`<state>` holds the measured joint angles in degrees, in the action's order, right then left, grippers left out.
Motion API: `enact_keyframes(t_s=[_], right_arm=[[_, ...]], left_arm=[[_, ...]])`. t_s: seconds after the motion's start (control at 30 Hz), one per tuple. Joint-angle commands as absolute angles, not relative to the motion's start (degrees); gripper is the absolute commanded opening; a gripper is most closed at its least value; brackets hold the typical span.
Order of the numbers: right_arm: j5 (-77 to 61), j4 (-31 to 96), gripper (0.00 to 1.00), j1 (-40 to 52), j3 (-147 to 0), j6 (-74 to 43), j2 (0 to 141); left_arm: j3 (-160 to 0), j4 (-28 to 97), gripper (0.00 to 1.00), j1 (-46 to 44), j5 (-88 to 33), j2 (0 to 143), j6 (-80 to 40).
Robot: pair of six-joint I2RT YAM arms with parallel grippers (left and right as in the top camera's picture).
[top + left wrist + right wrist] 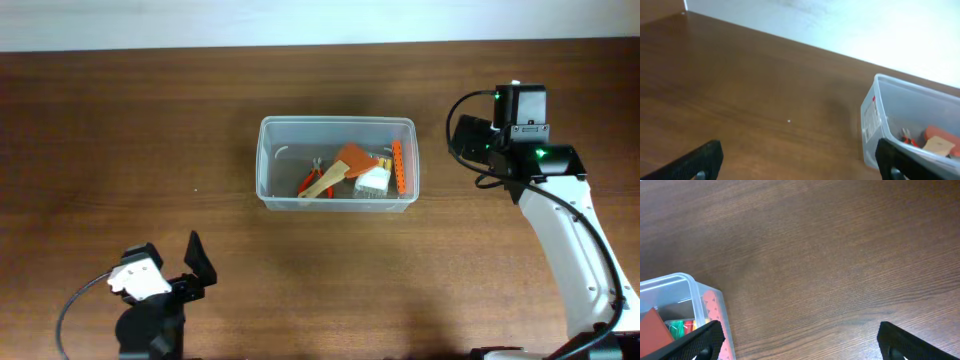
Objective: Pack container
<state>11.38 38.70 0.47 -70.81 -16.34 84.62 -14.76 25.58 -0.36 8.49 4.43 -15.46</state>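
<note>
The clear plastic container stands at the table's middle. It holds orange-handled pliers, a wooden-handled orange tool, a white item and an orange toothed strip. My left gripper is open and empty at the front left, well short of the container. In the left wrist view the left gripper has the container at its right. My right gripper is open and empty just right of the container. In the right wrist view the right gripper is above bare wood, with the container's corner and the strip at lower left.
The brown wooden table runs to a pale wall or floor edge at the back. A black cable loops by the right wrist.
</note>
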Motion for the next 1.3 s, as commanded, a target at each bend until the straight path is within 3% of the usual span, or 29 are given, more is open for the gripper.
enact_keyframes(t_s=[0.0,1.27], right_arm=[[12.29,38.54,0.99,0.32,-70.67,-16.82,84.71],[12.29,38.54,0.99,0.32,-70.67,-16.82,84.73]], left_arm=[[-11.20,22.28,0.99,-0.71,6.74,2.90,-14.96],[-5.76,18.50,0.99,-0.69,7.27,0.30,-14.94]])
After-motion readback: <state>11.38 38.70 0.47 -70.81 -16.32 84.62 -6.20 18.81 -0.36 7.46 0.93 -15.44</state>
